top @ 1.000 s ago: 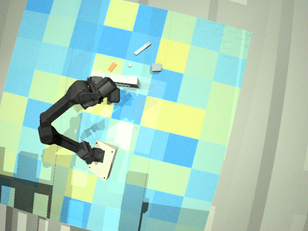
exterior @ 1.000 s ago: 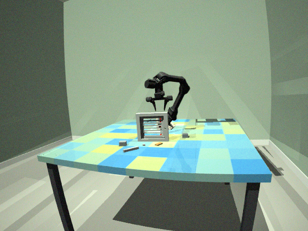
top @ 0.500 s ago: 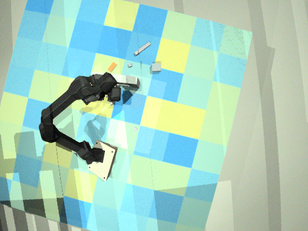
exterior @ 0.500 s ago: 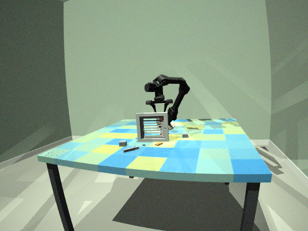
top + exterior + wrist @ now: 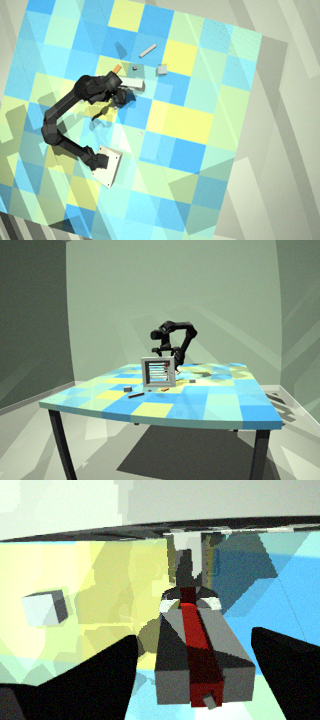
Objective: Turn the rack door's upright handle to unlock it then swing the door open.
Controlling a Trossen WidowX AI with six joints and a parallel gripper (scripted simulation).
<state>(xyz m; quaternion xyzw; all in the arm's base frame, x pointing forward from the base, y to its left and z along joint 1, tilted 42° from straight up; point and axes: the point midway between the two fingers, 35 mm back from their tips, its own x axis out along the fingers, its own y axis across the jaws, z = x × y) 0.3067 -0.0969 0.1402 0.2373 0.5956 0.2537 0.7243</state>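
The rack's pale frame stands upright on the table. The door looks closed, flat in the frame, though the arm hides much of it from above. The door's upright handle, grey with a red middle strip, stands out from the door on a grey mount. Red of it shows through the slats in the exterior view. My gripper is open and points down over the handle. In the wrist view one finger is on each side of the handle, with a gap on both sides. The fingertips' height beside it is hard to tell.
An orange block, a small dark cube, a grey box and a grey bar lie behind the rack. A grey block lies on the handle side.
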